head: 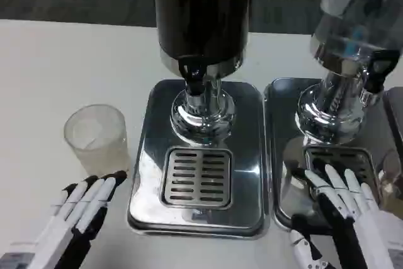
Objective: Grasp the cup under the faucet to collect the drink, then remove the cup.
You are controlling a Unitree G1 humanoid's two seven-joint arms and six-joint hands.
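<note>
A clear cup [96, 137] stands upright on the desk [50, 74], left of the dark dispenser's drip tray [196, 177]. Just below it, the left hand [80, 209] lies empty with fingers straight; the right hand [343, 209] likewise.

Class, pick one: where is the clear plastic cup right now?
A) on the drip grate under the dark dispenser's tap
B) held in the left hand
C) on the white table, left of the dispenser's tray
C: the cup stands on the table, beside the tray, just beyond the left hand.

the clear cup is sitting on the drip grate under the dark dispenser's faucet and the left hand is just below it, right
Not quite. In the head view the clear cup stands on the white table, left of the dark dispenser, not on its drip grate. The left hand is indeed just below the cup.
</note>
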